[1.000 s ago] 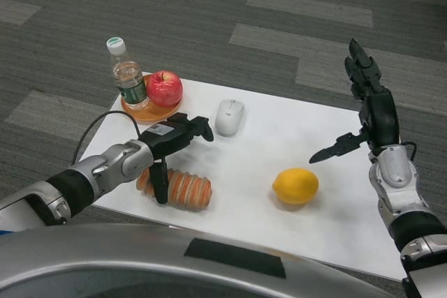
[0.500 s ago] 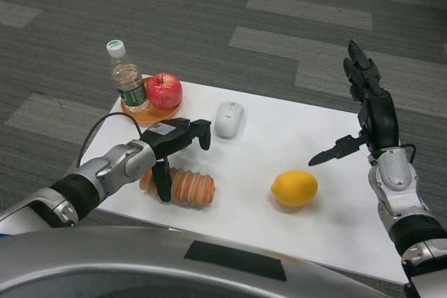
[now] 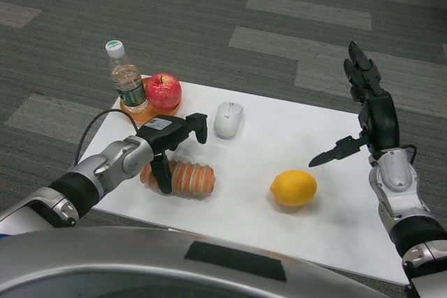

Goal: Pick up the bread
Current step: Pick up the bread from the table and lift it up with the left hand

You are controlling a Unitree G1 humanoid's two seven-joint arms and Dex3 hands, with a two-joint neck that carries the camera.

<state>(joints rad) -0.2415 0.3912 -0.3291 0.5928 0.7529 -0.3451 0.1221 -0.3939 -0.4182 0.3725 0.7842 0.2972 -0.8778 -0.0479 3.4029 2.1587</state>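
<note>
Since a second ago, our left hand (image 3: pixel 170 137) has slid a little toward the far side of the bread (image 3: pixel 181 178), and its fingers have turned a bit more over the loaf. One black finger (image 3: pixel 163 176) hangs down across the front of the bread, and the others reach out above it toward the mouse (image 3: pixel 229 118). We cannot tell if the hand has a real hold on the bread or only touches it. The bread lies on the table (image 3: pixel 279 137) near the front left edge, low and flat.

Part of the bread is hidden behind our hand and that finger, so we see only its orange and pale stripes on the right side and its left end past the finger. Our left arm is cut off at the picture's left edge. Our right arm is cut off at the bottom right corner. The label on the bottle (image 3: pixel 126 78) is too small to read. The plate (image 3: pixel 149 111) is mostly hidden under the apple (image 3: pixel 163 91) and the bottle.

Our right hand (image 3: pixel 367 109) is up in the air at the right side of the table, fingers together and thumb out, holding nothing.

We count one bread, one lemon (image 3: pixel 293 188), one mouse, one apple, one bottle and one plate. The lemon sits well apart from the bread, near the front middle.
</note>
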